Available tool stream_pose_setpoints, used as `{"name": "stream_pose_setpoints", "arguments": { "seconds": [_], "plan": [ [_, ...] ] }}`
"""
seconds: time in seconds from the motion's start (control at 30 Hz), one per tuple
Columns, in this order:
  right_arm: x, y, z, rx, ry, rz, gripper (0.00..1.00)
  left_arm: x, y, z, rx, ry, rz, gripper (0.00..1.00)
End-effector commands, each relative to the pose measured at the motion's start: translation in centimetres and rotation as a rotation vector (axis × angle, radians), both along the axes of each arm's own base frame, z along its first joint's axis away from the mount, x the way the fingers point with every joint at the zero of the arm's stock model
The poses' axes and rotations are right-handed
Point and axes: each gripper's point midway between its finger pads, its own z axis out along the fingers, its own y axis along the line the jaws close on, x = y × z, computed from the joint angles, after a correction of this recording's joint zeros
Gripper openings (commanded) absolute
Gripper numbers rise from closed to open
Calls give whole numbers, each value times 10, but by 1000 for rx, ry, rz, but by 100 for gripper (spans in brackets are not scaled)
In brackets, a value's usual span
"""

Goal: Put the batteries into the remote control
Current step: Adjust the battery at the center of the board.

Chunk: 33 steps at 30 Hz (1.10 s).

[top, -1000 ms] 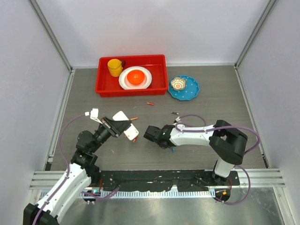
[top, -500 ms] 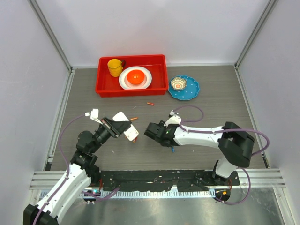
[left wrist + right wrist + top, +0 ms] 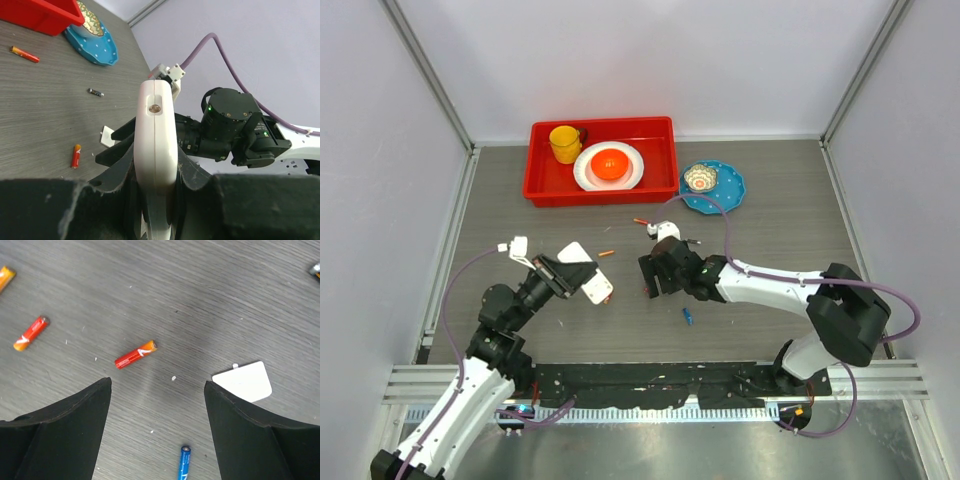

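Grip first: the left jaws are clenched on the small flat white rectangular remote control [image 3: 155, 150], pinching its two broad faces so that one narrow edge faces the left wrist camera. From above, the remote control [image 3: 586, 272] sits tilted in that hold at the left of the grey wood-grain tabletop [image 3: 770, 230]. The right jaws are released and spread wide, hanging empty over the tabletop just right of the remote control.

Between their black fingers [image 3: 65, 425] lies a thin red-and-orange battery [image 3: 136, 355]. A blue battery [image 3: 184, 462] lies nearer the wrist, and a small flat white plastic panel [image 3: 243, 381] sits by the other finger. More batteries are scattered about: a second red-and-orange one [image 3: 31, 333], an orange one [image 3: 605, 253] and a dark one [image 3: 692, 241].

At the far side stands a red plastic tray [image 3: 660, 180] holding a yellow cup [image 3: 564, 143] and a white plate [image 3: 588, 172] with an orange bowl [image 3: 610, 164]. Beside it is a blue dotted plate [image 3: 728, 195] carrying a small patterned bowl [image 3: 700, 179].
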Motion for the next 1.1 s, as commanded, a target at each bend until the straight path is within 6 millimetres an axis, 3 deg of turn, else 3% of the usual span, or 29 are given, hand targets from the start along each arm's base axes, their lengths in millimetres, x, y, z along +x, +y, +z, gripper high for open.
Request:
{"name": "stream_pose_setpoints", "arguments": {
  "seconds": [0.0,0.17,0.57,1.07],
  "plan": [
    [-3,29,13,26,-68,323,80,-1,5,17,-9,-48,24,0],
    [-4,40,18,16,-97,440,80,-2,6,12,-5,-39,24,0],
    [8,37,-12,-144,-64,503,74,2,4,4,-2,-24,22,0],
    [15,38,-29,-127,3,537,69,2,4,0,3,-21,24,0]
  ]
}}
